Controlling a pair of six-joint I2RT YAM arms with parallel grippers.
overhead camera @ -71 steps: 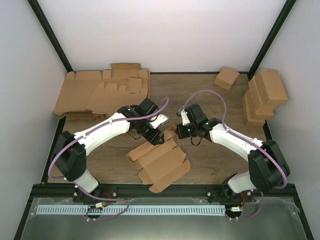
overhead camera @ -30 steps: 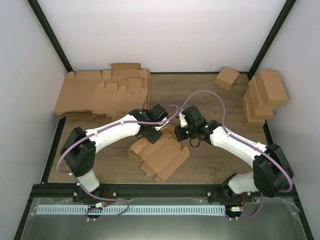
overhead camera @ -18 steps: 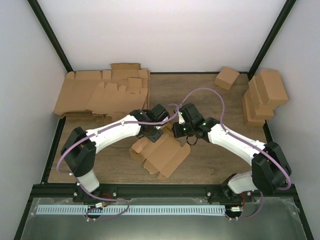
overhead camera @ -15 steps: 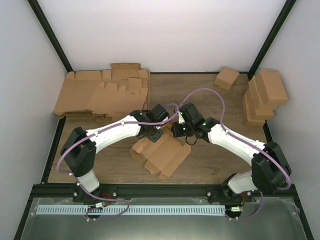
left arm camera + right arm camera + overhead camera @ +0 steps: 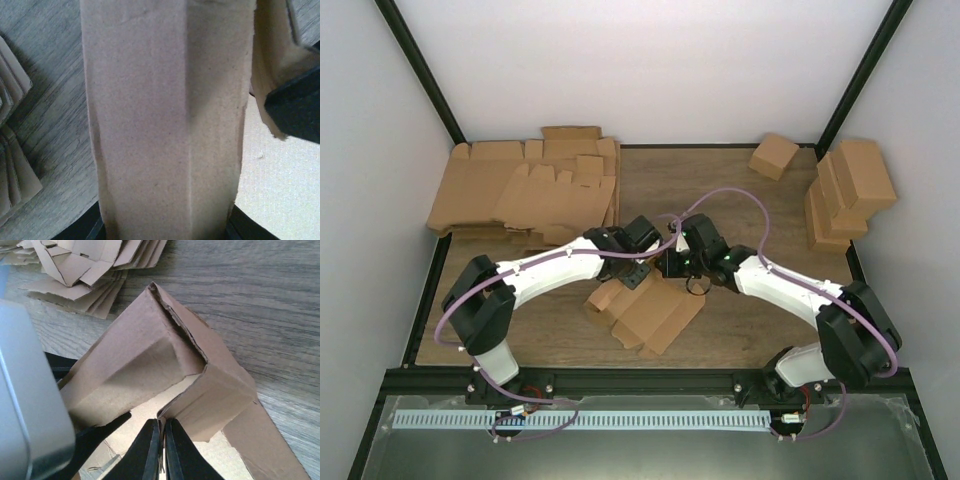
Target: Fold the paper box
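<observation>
The brown cardboard box blank lies near the middle of the wooden surface, a little toward 6 o'clock. Its far end, at 12 o'clock, is lifted and partly creased between the two arms.

The left claw stands at a narrow-to-middling gap with a raised cardboard wall filling the space between its fingers. It looks clamped on that panel. The right claw is all but closed, and its tips appear to pinch the thin lower edge of a small corner flap.

That pinch is the weak point. It bites only the rim of the flap, so a pull across the crease would likely slip it free or tear the corrugated edge.

The two claws also work almost touching at the blank's 12 o'clock end — a small misjudged swing could knock one into the other or crush the half-formed corner.

The near half of the blank rests loose on the surface. Uneven pulling might drag or twist the whole sheet, and the fold could spring open.
</observation>
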